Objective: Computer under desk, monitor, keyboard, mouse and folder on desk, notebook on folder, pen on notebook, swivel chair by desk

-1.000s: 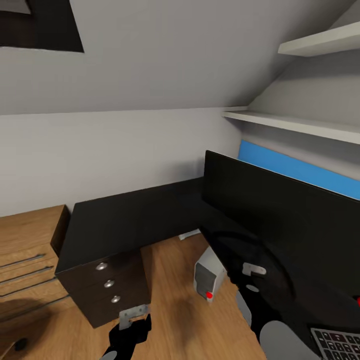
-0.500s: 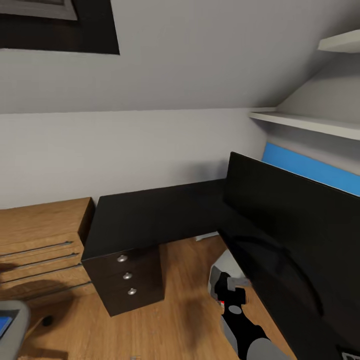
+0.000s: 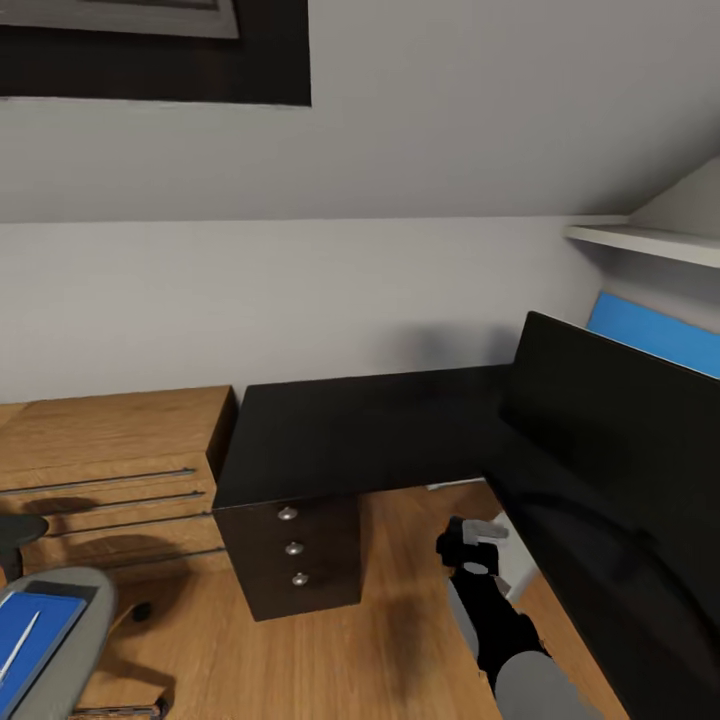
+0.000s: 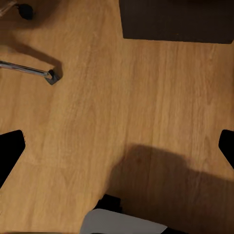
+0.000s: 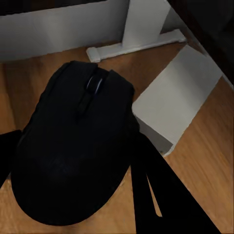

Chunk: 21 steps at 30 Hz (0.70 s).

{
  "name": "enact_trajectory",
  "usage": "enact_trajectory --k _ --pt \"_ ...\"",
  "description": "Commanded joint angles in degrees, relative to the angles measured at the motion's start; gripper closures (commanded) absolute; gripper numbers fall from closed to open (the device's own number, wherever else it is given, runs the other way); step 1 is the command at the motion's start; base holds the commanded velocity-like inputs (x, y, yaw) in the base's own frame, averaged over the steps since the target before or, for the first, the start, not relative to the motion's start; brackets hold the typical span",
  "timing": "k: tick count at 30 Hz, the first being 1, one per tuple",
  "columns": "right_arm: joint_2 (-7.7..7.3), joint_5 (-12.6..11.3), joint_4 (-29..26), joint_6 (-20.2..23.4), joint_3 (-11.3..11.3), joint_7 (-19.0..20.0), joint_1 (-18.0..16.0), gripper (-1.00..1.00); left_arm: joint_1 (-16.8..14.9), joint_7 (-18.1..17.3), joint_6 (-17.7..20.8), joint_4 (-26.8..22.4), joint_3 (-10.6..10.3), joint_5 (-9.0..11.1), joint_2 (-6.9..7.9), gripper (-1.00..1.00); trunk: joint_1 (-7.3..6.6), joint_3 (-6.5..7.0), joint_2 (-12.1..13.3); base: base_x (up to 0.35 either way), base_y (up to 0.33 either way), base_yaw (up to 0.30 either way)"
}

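Your right fingers (image 5: pixel 73 161) clamp the mouse (image 5: pixel 73 146) off the worktop's (image 3: pixel 360 440) edge; clip the monitor (image 3: pixel 620 470) and it drops. Left fingers: open, empty.

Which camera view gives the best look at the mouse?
The right wrist view: the mouse is large there, scroll wheel visible, held between the dark fingers of the right hand. In the head view, the right hand hides it.

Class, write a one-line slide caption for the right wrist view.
Right pincer holds the mouse above the wood floor beside the computer.
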Motion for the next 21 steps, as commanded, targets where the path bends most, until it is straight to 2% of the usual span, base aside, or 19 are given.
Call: enact_trajectory --k 1,2,3,4,5,7,8,10,13,17,18,19,20,21 --pt "0.07 -4.64 -7.39 6.41 3.39 -0.33 0.01 1.0 -0.02 0.31 -0.39 -0.05 -0.21 0.6 0.04 -1.0 0.01 -0.11 -0.04 0.004 0.004 0.259" --pt "0.07 -8.43 -12.26 9.67 7.07 -1.0 0.0 1.0 -0.02 0.31 -0.41 -0.06 -0.19 0.62 0.03 -1.0 0.01 -0.16 -0.04 0.003 0.002 0.259" --pt "0.07 -14.71 -19.07 13.46 13.54 -4.06 0.03 1.0 -0.02 0.35 -0.43 -0.14 -0.21 0.62 0.0 -1.0 0.01 -0.2 -0.04 0.001 0.001 0.259" --pt "0.07 -18.5 -22.61 15.26 17.55 -6.77 0.05 1.0 -0.02 0.37 -0.44 -0.17 -0.25 0.61 -0.05 -1.0 0.01 -0.25 -0.04 0.001 0.001 0.259" --pt "0.07 -23.38 -25.98 16.84 23.29 -10.95 0.07 1.0 -0.02 0.4 -0.43 -0.16 -0.3 0.61 -0.05 -1.0 0.01 -0.3 -0.04 0.0 0.0 0.259" --pt "0.07 -27.71 -25.83 17.55 30.22 -14.63 0.08 1.0 -0.02 0.41 -0.44 -0.14 -0.29 0.6 -0.06 -1.0 0.01 -0.39 -0.04 0.0 0.0 0.259" --pt "0.07 -28.39 -25.07 17.59 31.73 -15.16 0.08 1.0 -0.02 0.41 -0.44 -0.12 -0.29 0.6 -0.06 -1.0 0.01 -0.43 -0.04 0.0 0.0 0.259" --pt "0.07 -30.08 -21.75 17.46 36.19 -16.4 0.09 1.0 -0.02 0.46 -0.54 -0.08 -0.32 0.6 -0.06 -1.0 0.01 -0.53 -0.04 0.0 0.0 0.258" --pt "0.07 -30.91 -19.18 15.95 38.62 -17.02 0.09 1.0 -0.02 0.48 -1.25 -0.1 -0.31 0.63 -0.09 -1.0 0.01 -0.66 -0.04 0.0 0.0 0.258" --pt "0.07 -30.93 -18.82 15.25 39.17 -17.47 0.09 1.0 -0.02 0.35 -5.3 -1.74 -1.67 0.68 -0.2 -1.0 0.01 -0.85 -0.04 0.0 0.0 0.258" --pt "0.07 -30.93 -18.86 15.23 39.22 -17.61 0.09 1.0 -0.02 0.4 -5.68 -4.12 -2.73 0.68 -0.2 -1.0 0.01 -0.9 -0.04 0.0 0.0 0.257" --pt "0.07 -30.92 -18.92 15.28 39.25 -17.77 0.09 1.0 -0.02 0.7 -4.32 -10.46 -4.59 0.68 -0.15 -1.0 0.01 -0.94 -0.04 0.0 0.0 0.256" --pt "0.07 -30.89 -18.97 15.31 39.24 -17.85 0.09 1.0 -0.02 1.52 -1.51 -16.28 -5.83 0.65 -0.09 -1.0 0.01 -0.99 -0.04 0.0 0.0 0.256" --pt "0.07 -30.86 -19.08 15.37 39.2 -17.9 0.09 1.0 -0.02 3.17 2.88 -22.57 -6.69 0.7 -0.01 -1.0 0.01 -1.03 -0.04 0.0 0.0 0.255"
